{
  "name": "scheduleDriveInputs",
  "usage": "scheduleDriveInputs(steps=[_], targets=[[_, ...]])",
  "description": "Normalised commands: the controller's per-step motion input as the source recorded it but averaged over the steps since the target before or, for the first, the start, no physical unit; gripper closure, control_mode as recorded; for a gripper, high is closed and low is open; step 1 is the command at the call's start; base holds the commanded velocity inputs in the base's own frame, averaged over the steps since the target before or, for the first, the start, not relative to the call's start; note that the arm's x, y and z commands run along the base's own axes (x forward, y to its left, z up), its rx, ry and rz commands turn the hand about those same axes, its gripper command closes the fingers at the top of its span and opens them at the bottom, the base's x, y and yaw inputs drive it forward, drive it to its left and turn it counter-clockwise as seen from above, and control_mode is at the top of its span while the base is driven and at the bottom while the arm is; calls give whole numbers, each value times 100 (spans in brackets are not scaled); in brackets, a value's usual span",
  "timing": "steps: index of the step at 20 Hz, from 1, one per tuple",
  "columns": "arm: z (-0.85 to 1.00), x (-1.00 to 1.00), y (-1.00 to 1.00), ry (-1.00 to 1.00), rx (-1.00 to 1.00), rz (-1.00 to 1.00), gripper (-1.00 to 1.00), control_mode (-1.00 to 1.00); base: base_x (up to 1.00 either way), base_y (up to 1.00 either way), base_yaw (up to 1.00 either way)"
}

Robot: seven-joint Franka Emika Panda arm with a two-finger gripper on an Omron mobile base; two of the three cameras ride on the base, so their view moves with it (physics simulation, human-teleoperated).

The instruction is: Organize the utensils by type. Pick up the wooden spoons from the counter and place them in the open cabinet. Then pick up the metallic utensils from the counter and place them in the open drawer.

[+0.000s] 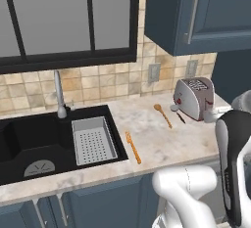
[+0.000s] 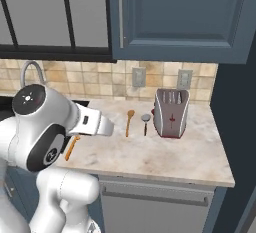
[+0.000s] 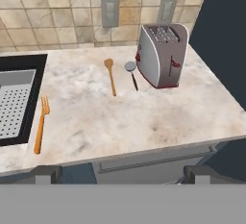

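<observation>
The white arm rises folded at the lower right of the left base view and the lower left of the right base view, its big shoulder joint in front of the sink side of the counter [image 2: 165, 159]. In the hand view the gripper [image 3: 122, 172] hangs back from the counter's front edge, looking down and forward over it; its two dark fingertips [image 3: 47, 172] sit far apart at the bottom corners of the frame, jaws spread wide with nothing between them.

The counter is beige marbled stone over dark blue base cabinets. At the centre of the hand view lies a wooden spoon [image 3: 111, 75], bowl toward the tiled wall. Just beside it, to its right, is a short utensil with a dark handle and round silver head [image 3: 131, 73], lying near the foot of a silver toaster [image 3: 162, 55]. Well apart, at the left of the frame, an orange-copper fork [image 3: 40, 124] lies near the black sink [image 1: 29, 144] with its grey drain basket [image 1: 92, 140].

A dark blue upper cabinet [image 2: 180, 17] with a long grey bar handle hangs above the toaster. Two wall outlets sit in the beige tile behind.
</observation>
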Motion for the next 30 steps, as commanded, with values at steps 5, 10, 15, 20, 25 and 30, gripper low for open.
scheduleDriveInputs(steps=[5, 10, 15, 20, 25, 30], targets=[[-23, 67, 12, 6, 0, 0, -100, -100, 0, 0, 0], [-41, 75, 18, 14, 0, 0, -100, -100, 0, 0, 0], [-55, 39, 7, 2, 7, 0, -100, -100, 0, 0, 0], [-53, 45, -2, 1, 9, 4, -100, -100, 0, 0, 0], [-29, 66, 0, 0, 4, 1, -100, -100, 0, 0, 0], [-14, 56, 2, 2, 0, 0, -100, -100, 0, 0, 0]])
